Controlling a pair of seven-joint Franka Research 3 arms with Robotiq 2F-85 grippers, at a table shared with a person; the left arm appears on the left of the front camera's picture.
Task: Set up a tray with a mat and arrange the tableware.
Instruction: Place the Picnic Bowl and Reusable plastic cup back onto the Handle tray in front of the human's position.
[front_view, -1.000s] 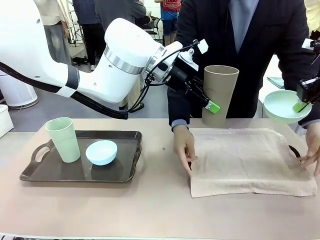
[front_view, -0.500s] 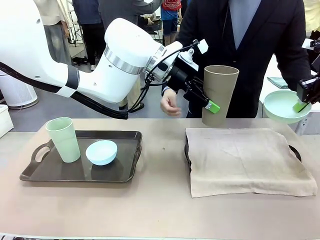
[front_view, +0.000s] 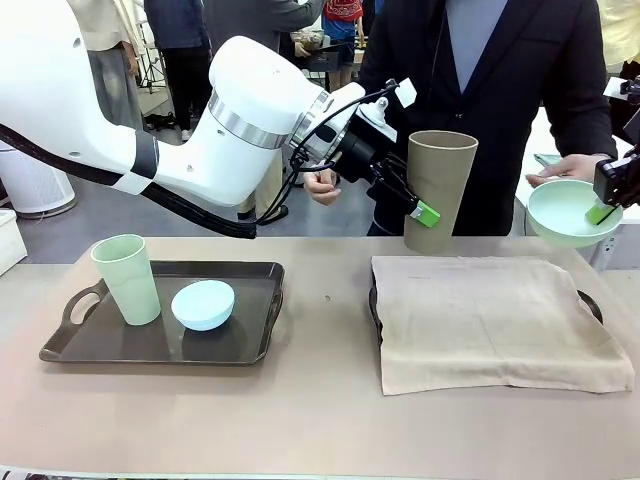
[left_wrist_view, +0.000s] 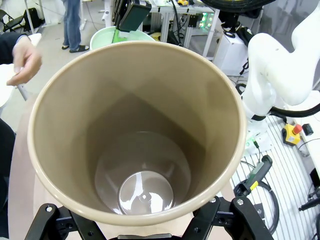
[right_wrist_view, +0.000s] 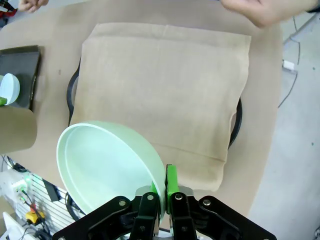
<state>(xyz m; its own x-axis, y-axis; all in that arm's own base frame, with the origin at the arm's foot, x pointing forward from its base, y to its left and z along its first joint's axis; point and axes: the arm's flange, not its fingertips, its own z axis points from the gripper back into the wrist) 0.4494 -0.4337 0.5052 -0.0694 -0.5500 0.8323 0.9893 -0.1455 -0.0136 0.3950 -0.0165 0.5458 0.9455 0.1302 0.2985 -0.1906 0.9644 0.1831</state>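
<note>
You have: left pincer (front_view: 430, 212) clamped on taupe tumbler (front_view: 442, 170); right pincer (right_wrist_view: 161, 186) pinching mint bowl (right_wrist_view: 107, 165) rim; mat (front_view: 495, 320) hides tray (front_view: 374, 305), handles showing.

— Bright, even indoor light from overhead. The beige table (front_view: 300, 420) carries only faint, soft shadows beside the dark tray (front_view: 120, 345).
— Glare?
— A pale sheen on the tray's floor, and a bright reflection at the bottom of the taupe-brown tumbler (left_wrist_view: 145, 192).
— Sharpness?
— The front view is crisp. The wrist views bow at their edges, and their backgrounds are slightly soft.
</note>
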